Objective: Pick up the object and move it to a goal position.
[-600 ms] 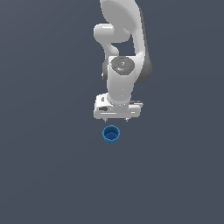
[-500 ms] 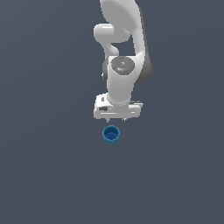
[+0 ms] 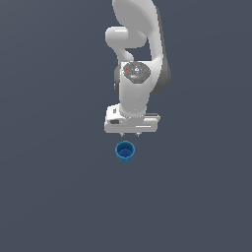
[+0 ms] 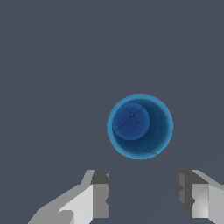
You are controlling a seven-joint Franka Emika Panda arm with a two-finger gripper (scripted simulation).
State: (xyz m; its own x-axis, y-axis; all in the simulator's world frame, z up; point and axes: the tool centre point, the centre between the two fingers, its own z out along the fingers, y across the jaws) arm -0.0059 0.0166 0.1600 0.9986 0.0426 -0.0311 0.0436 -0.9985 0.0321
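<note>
My white pincer (image 3: 130, 134) hangs with its fingers (image 4: 99, 194) spread apart, gripping nothing. The small round bright blue cup (image 3: 125, 151) stands upright just ahead of it, apart from both fingers, its hollow (image 4: 139, 124) empty.

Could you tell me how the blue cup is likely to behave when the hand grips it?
The blue cup stands upright, so it probably won't roll. Its smooth, tapered walls might slip. Hollow inside, it's likely light. The hand's opening looks narrower than it.
</note>
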